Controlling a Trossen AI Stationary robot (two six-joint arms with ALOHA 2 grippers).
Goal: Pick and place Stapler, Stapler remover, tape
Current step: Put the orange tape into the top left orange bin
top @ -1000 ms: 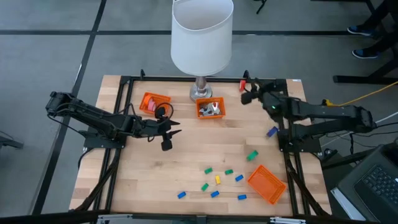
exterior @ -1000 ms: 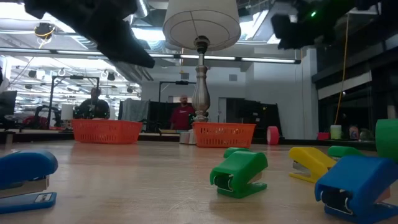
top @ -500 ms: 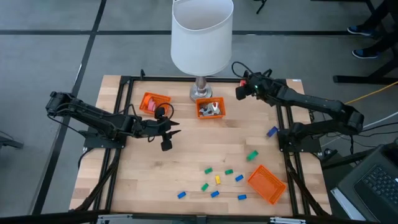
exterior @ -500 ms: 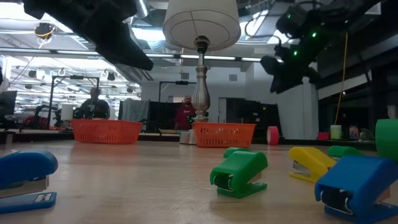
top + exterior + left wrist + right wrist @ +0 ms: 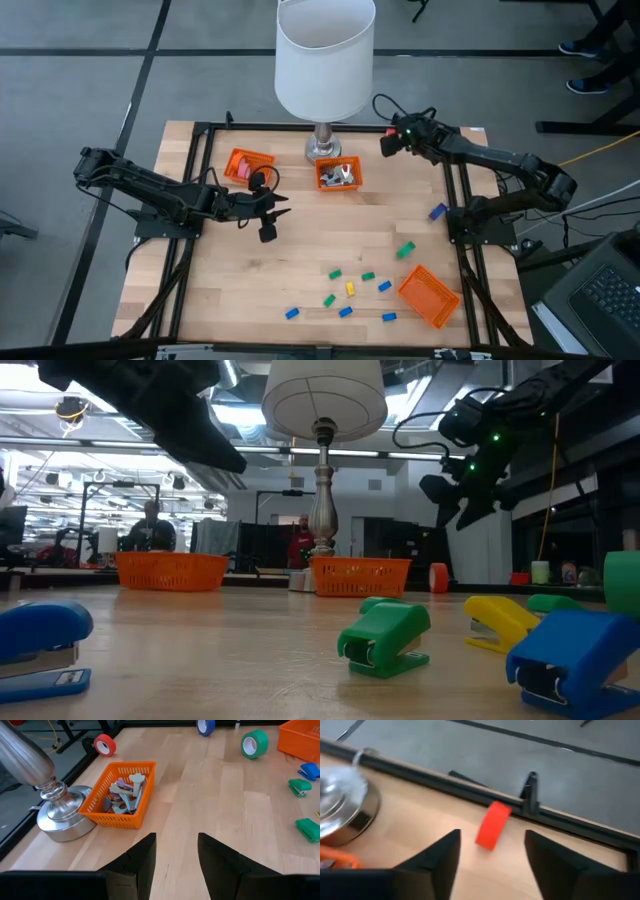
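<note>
A red tape roll (image 5: 492,825) stands on its rim on the table by the far edge, also seen in the high view (image 5: 390,132) and the low view (image 5: 438,577). My right gripper (image 5: 492,835) is open and hovers just short of the roll, above the table (image 5: 386,146), touching nothing. Pink tape rolls lie in the far-left orange basket (image 5: 247,164). My left gripper (image 5: 269,220) is open and holds nothing, over the table's left middle (image 5: 176,837). Small blue, green and yellow staplers (image 5: 350,288) lie scattered near the near edge. The middle basket (image 5: 339,175) holds pale silvery pieces.
A lamp with a white shade (image 5: 324,55) and a metal base (image 5: 321,151) stands at the far middle. A blue roll (image 5: 438,211) and a green roll (image 5: 405,250) lie on the right. A tilted orange basket (image 5: 429,295) sits near right. Black frame rails (image 5: 470,795) border the table.
My right gripper has come down and reached toward the far edge, closing in on the red tape roll; its arm has stretched out. The left arm has kept still, and no object has moved.
</note>
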